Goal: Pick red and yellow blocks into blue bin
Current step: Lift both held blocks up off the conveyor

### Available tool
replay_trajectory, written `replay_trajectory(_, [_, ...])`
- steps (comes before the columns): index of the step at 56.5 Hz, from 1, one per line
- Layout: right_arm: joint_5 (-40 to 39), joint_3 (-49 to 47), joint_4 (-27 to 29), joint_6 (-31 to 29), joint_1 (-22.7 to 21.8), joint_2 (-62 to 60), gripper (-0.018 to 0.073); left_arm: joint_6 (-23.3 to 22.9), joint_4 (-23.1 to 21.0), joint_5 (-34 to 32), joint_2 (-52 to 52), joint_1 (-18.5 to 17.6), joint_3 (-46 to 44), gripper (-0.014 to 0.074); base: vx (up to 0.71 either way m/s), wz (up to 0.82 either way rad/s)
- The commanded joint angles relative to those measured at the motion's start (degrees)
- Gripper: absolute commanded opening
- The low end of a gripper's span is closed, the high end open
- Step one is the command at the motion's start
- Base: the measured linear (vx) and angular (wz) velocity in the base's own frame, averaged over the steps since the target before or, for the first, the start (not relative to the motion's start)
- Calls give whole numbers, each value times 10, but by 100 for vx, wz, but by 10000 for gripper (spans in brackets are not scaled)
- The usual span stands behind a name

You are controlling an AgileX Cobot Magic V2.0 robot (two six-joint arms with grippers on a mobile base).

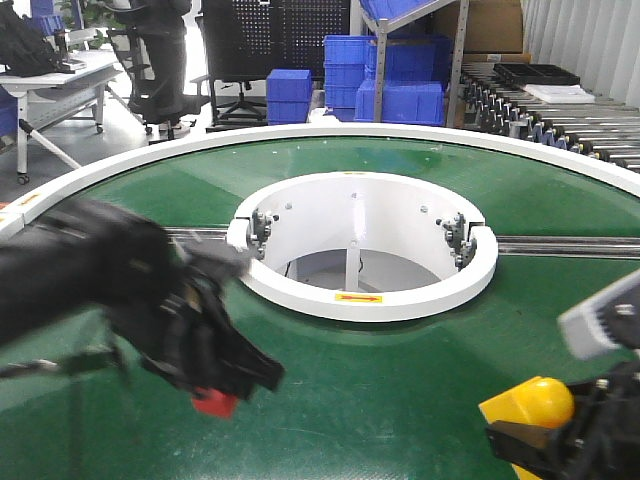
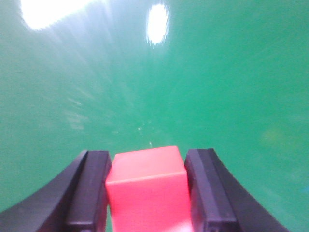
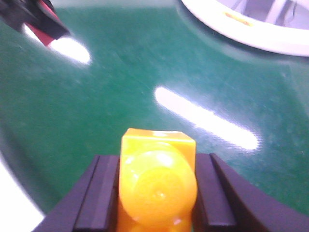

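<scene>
Hiding their sides, left claw [image 2: 147, 154] pinches red block [image 2: 146, 191], right claw [image 3: 158, 156] yellow brick [image 3: 158, 186].

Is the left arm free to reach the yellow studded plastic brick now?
Probably not: the left tool is shut on a small red block, and the right tool grips the yellow brick.

Red block [image 2: 146, 186] clamped between black fingers [image 2: 91, 186] of left gripper [image 2: 147, 193], bottom centre | green surface [image 2: 217, 87] behind | glare upper left

A workshop: ring-shaped green conveyor [image 1: 400, 420]; roller track [image 1: 560, 120]; stacked blue crates [image 1: 395, 80]; pegboard [image 1: 290, 30].
</scene>
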Motion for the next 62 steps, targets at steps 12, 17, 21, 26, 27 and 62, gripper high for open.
replay_trajectory(12, [43,-17,17,-10,1,-63,297,22,1,-94,-260,-34,139,234,0,0])
replay_trajectory(17, [54,-5,17,-12,1,-76,297,21,0,-108,-325,-35,194,234,0,0])
replay_trajectory(21, [44,18,17,-12,1,-92,297,21,0,-118,-376,-35,236,234,0,0])
replay_trajectory(26, [23,50,17,-12,1,-110,297,21,2,-128,-435,-34,285,234,0,0])
replay_trajectory(27, [18,54,17,-12,1,-113,297,21,2,-130,-443,-34,292,234,0,0])
replay_trajectory(62, [20,75,19,-20,1,-118,297,21,2,-154,-525,-34,363,234,0,0])
